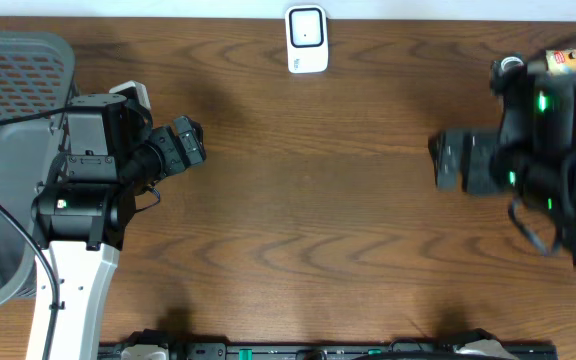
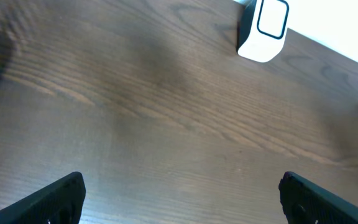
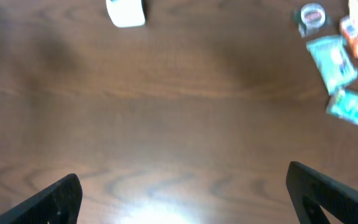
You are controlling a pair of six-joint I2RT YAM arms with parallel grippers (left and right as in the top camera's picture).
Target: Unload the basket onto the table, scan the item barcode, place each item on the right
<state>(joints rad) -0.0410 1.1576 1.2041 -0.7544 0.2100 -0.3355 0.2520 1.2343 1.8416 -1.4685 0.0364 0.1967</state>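
Teal packets well clear of spread right claw, left claw spread, empty

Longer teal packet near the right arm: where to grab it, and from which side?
Take the longer teal packet across its narrow width, coming straight down with the right hand. It seems to lie flat on the table, long axis slanted, so only its long edges offer a pinch. View is blurred; thickness unclear.

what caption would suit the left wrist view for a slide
Open left gripper over the wooden table, white scanner standing near the far edge.
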